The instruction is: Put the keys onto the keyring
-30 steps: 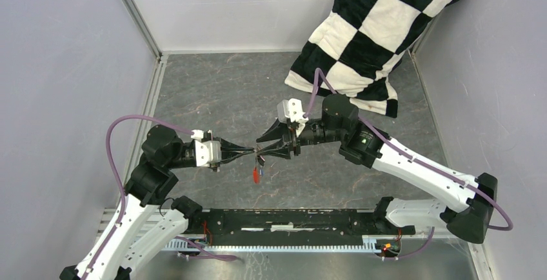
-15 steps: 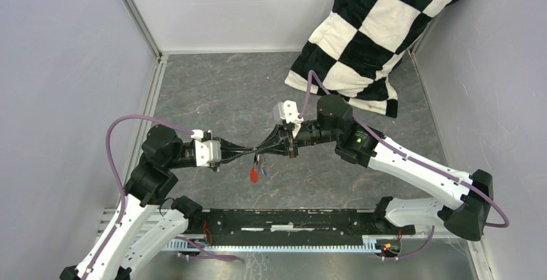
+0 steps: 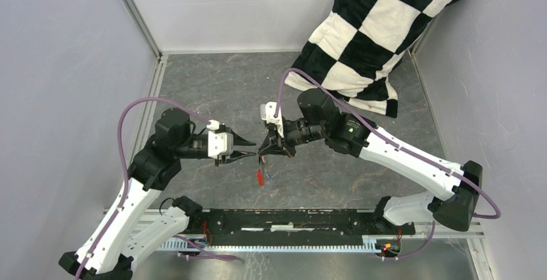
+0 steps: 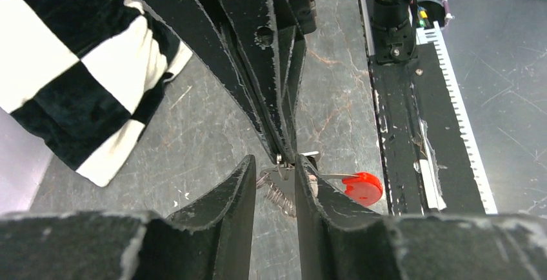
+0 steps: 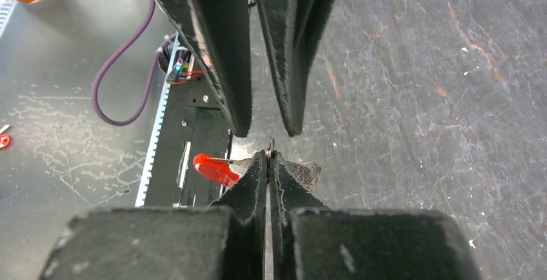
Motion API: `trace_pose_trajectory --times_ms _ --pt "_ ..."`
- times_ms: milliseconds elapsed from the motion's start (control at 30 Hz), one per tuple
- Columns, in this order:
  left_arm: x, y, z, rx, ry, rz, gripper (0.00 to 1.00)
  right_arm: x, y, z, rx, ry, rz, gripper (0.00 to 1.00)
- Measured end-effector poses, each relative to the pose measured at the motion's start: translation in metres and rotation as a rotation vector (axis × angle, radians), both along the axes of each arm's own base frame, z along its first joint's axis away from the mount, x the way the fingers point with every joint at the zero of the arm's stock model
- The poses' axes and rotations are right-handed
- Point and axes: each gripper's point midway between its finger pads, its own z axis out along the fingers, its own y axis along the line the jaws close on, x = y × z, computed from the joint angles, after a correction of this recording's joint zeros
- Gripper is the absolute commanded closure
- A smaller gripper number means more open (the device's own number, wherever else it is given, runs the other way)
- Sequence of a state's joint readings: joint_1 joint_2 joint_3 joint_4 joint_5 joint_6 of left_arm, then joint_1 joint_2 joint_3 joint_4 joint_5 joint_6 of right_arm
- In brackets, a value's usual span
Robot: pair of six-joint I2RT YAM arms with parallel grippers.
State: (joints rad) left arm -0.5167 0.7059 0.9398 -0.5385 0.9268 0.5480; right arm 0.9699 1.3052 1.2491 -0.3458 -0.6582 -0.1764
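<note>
The keyring is a thin grey metal loop [image 5: 307, 173] with a red tag [image 3: 259, 177]. It hangs above the table from my right gripper [image 3: 261, 152], which is shut on the loop's top [image 5: 268, 156]. The tag dangles below it, seen in the right wrist view [image 5: 215, 169] and the left wrist view [image 4: 362, 188]. My left gripper [image 3: 253, 149] is open, its fingertips on either side of the loop and a flat silver piece [image 4: 284, 182], without gripping. A small bluish bit [image 3: 267, 175] shows beside the tag. I cannot make out the keys' heads.
A black-and-white checkered pillow [image 3: 380, 28] leans in the back right corner. A black rail [image 3: 290, 219] runs along the table's near edge between the arm bases. Grey walls close in the left, back and right sides.
My left gripper, shut at the keyring a second ago, has opened. My right gripper has closed on the loop. The red tag still hangs at the same spot.
</note>
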Motion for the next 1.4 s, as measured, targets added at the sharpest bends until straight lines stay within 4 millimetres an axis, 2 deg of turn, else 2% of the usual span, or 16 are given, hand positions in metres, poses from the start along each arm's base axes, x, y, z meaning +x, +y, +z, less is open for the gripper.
trace_pose_trajectory --times_ms 333,400,700,800,833,867,900,1000,1033,1233,1367,1400 --pt "0.005 0.001 -0.027 0.112 0.063 -0.024 0.7 -0.001 0.001 -0.002 -0.085 -0.035 0.0 0.99" --pt "0.004 0.002 -0.028 0.12 0.06 -0.028 0.75 -0.002 0.002 -0.005 -0.096 -0.033 0.001 0.99" --pt "0.003 0.002 -0.029 0.127 0.052 -0.035 0.78 -0.003 0.005 -0.01 -0.13 -0.025 0.007 0.99" --pt "0.003 0.002 -0.029 0.127 0.052 -0.036 0.77 -0.004 0.006 -0.008 -0.125 -0.03 0.008 0.99" --pt "0.003 0.002 -0.029 0.127 0.052 -0.037 0.7 -0.004 0.006 -0.007 -0.125 -0.03 0.01 0.99" --pt "0.003 0.002 -0.029 0.127 0.052 -0.037 0.67 -0.005 0.007 -0.007 -0.124 -0.03 0.01 0.99" --pt "0.003 0.002 -0.029 0.128 0.052 -0.036 0.71 -0.005 0.007 -0.007 -0.125 -0.029 0.011 0.99" --pt "0.003 0.002 -0.031 0.133 0.058 -0.037 0.93 -0.006 0.008 -0.009 -0.128 -0.028 0.015 0.99" --pt "0.003 0.002 -0.032 0.135 0.062 -0.037 0.97 -0.006 0.008 -0.009 -0.129 -0.028 0.015 0.99" --pt "0.004 0.003 -0.035 0.151 0.08 -0.03 0.98 -0.003 0.009 -0.012 -0.142 -0.027 0.002 0.99" --pt "0.005 0.003 -0.035 0.151 0.077 -0.027 0.98 -0.002 0.008 -0.011 -0.147 -0.022 -0.013 0.75" --pt "0.006 0.003 -0.035 0.154 0.076 -0.022 0.98 -0.002 0.009 -0.01 -0.148 -0.018 -0.02 0.66"
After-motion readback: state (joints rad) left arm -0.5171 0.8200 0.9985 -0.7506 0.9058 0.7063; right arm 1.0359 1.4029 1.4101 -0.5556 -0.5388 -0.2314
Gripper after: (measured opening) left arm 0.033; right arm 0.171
